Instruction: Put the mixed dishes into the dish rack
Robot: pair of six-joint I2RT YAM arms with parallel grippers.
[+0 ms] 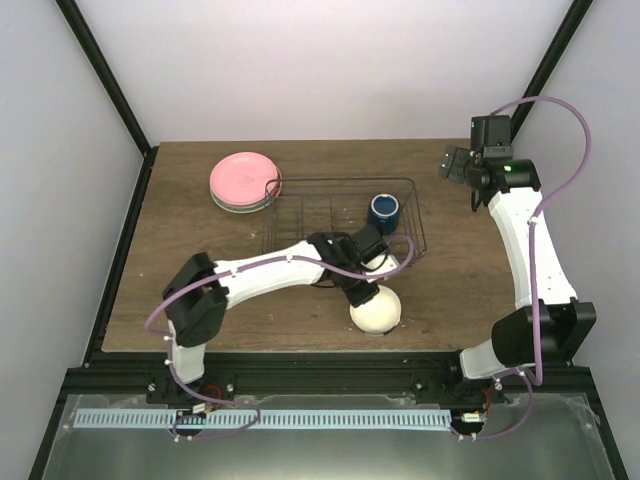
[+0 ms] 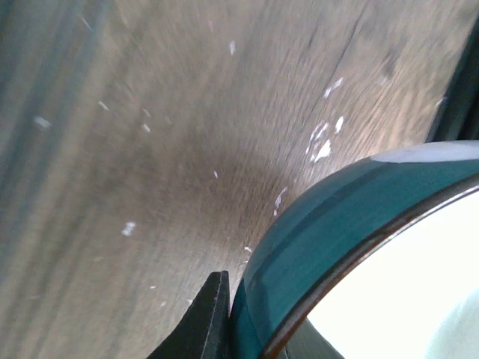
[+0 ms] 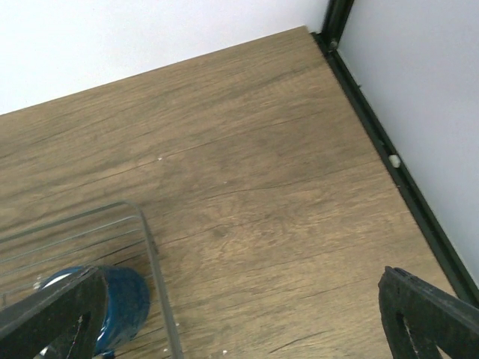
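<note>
- While the left tool (image 1: 367, 284) is clamped on the rim of the cream bowl (image 1: 376, 309), the step in hand looks like picking that bowl up for the dish rack (image 1: 340, 216). The left wrist view shows one black finger (image 2: 209, 321) pressed against the bowl's outer wall
- The bowl is held just above the worktop (image 1: 180, 220) just in front of the rack's near edge, not yet inside it
- The right tool (image 1: 453, 165) hangs over the far right of the worktop, jaws wide apart with nothing between them, well apart from the bowl
- The dark blue mug (image 1: 384, 212) stands in the rack's right end. The pink plate (image 1: 243, 180) lies flat at the rack's far left corner on a mint-green plate (image 1: 232, 207) of which only the edge shows, so the plates are not yet loaded
- Next move, as I judge it: lift the bowl over the wire side and lower it into the open stretch left of the mug. A rim pinch on a glazed wall could slip
- The bowl is round, smooth and glossy, teal-blue outside, with a dark rim line and a cream inside
- The rack is thin dark wire, rectangular and open
- The worktop is matt brown wood grain flecked with pale marks
</note>
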